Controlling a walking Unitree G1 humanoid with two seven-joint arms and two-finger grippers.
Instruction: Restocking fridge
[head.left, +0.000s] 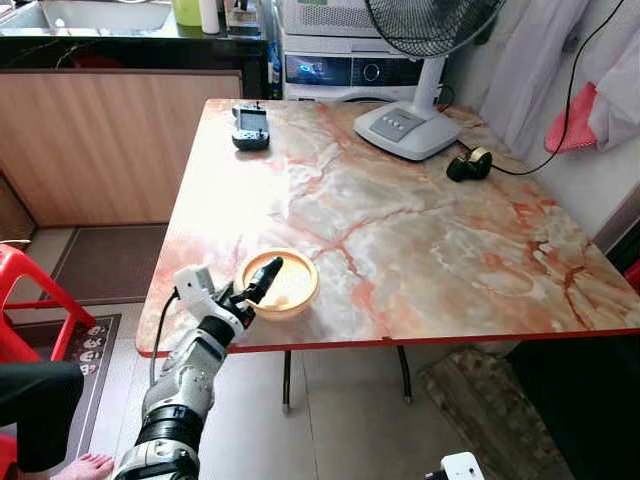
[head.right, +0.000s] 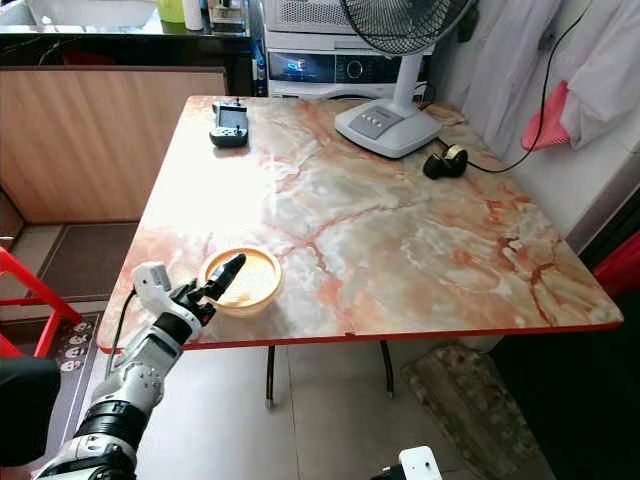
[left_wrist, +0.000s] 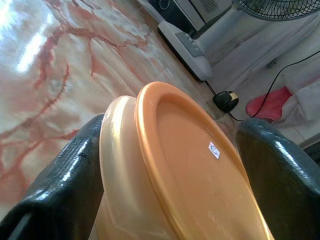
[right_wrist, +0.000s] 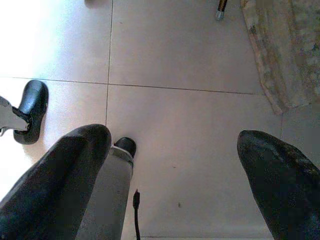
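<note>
A round orange container with a lid (head.left: 288, 282) sits on the marble-patterned table (head.left: 450, 250), near its front left edge. My left gripper (head.left: 262, 280) reaches up over that edge and stands open around the container. In the left wrist view one finger (left_wrist: 70, 170) lies against the container's side (left_wrist: 120, 165); the other finger (left_wrist: 280, 170) stands a little off the lid (left_wrist: 195, 175). My right gripper (right_wrist: 175, 145) hangs low with its fingers wide apart over the tiled floor, holding nothing.
On the far side of the table are a fan's base (head.left: 405, 128), a dark handheld device (head.left: 251, 127) and a black tape roll (head.left: 469, 165) with a cable. A red chair (head.left: 25, 290) and a person's foot (head.left: 88, 465) are at my left. A mat (head.left: 480, 400) lies under the table.
</note>
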